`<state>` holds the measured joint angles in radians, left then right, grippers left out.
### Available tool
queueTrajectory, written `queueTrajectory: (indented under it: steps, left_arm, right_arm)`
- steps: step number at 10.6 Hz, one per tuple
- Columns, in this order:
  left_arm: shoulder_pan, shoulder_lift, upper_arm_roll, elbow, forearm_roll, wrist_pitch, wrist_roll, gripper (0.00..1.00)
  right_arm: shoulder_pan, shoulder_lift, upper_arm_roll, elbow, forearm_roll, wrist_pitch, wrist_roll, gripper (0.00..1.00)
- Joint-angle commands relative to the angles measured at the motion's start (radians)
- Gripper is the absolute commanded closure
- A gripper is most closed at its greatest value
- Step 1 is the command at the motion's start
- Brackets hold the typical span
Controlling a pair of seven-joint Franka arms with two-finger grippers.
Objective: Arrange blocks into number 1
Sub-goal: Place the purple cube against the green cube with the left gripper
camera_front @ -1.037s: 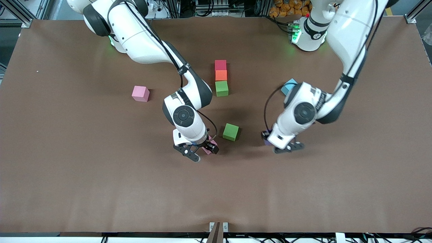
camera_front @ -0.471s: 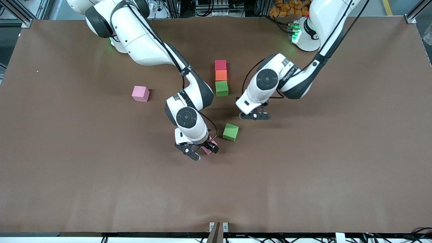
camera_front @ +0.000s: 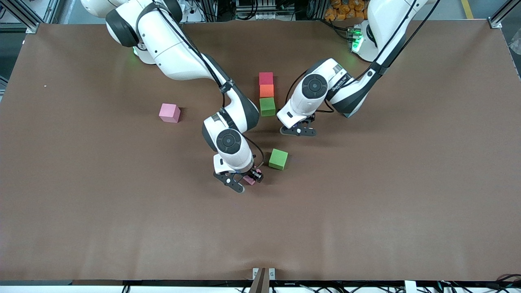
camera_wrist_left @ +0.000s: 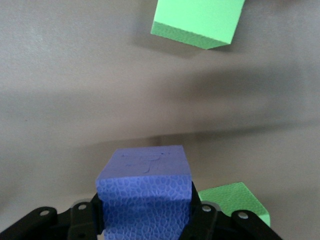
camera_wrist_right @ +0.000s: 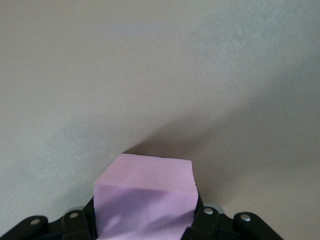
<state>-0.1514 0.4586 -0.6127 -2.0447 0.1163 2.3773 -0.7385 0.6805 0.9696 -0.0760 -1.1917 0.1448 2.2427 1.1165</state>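
- Here, the left gripper (camera_front: 298,131) hangs over the brown table (camera_front: 81,203), just beside the nearest block of the column, its fingers clamped on the purple block (camera_wrist_left: 145,192), a matte foam cube with a pebbled side face.
- The right gripper (camera_front: 240,182) sits low, beside the loose green block (camera_front: 278,158), its fingers pinching a pink block (camera_wrist_right: 145,202); whether that cube rests on the table or is just off it cannot be told.
- A column of three touching cubes stands mid-table: the red block (camera_front: 265,78) farthest from the front camera, the orange block (camera_front: 266,90) next, a second green block (camera_front: 267,106) nearest.
- Another pink block (camera_front: 169,112) sits alone toward the right arm's end of the table, well apart from the column.
- All cubes look equal in size, soft-edged and dull in finish.
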Motion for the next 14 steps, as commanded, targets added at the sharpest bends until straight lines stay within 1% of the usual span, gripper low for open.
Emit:
queueTrajectory:
  steps: [1, 3, 5, 6, 7, 10, 12, 13, 14]
  left_arm:
    - [-0.01, 0.023, -0.025, -0.005, 0.008, 0.058, -0.071, 1.0]
    - [-0.054, 0.058, -0.024, 0.03, 0.003, 0.074, -0.131, 1.0]
    - [-0.092, 0.087, -0.024, 0.063, -0.049, 0.076, -0.179, 1.0]
    - [-0.099, 0.097, -0.022, 0.07, -0.058, 0.076, -0.182, 1.0]
    - [-0.099, 0.107, -0.021, 0.07, -0.052, 0.076, -0.18, 1.0]
    - [-0.099, 0.132, -0.018, 0.083, -0.041, 0.076, -0.162, 1.0]
    - [-0.097, 0.129, -0.006, 0.099, -0.014, 0.076, -0.147, 1.0]
    - [-0.1, 0.132, -0.004, 0.121, 0.008, 0.076, -0.147, 1.0]
    - [-0.103, 0.134, -0.004, 0.135, 0.066, 0.076, -0.147, 1.0]
  right_arm:
    - [-0.028, -0.031, 0.001, -0.02, -0.019, -0.047, -0.096, 1.0]
    - [-0.073, -0.064, 0.001, -0.019, -0.017, -0.131, -0.206, 1.0]
    - [-0.12, -0.098, 0.001, -0.019, -0.017, -0.227, -0.337, 1.0]
    - [-0.14, -0.11, -0.001, -0.019, -0.019, -0.277, -0.389, 1.0]
    - [-0.162, -0.124, -0.001, -0.023, -0.019, -0.297, -0.439, 1.0]
    - [-0.173, -0.129, -0.002, -0.025, -0.02, -0.305, -0.469, 1.0]
    - [-0.173, -0.129, -0.002, -0.025, -0.021, -0.304, -0.468, 1.0]
    - [-0.171, -0.129, -0.002, -0.025, -0.021, -0.302, -0.466, 1.0]
    - [-0.171, -0.127, -0.002, -0.025, -0.021, -0.301, -0.466, 1.0]
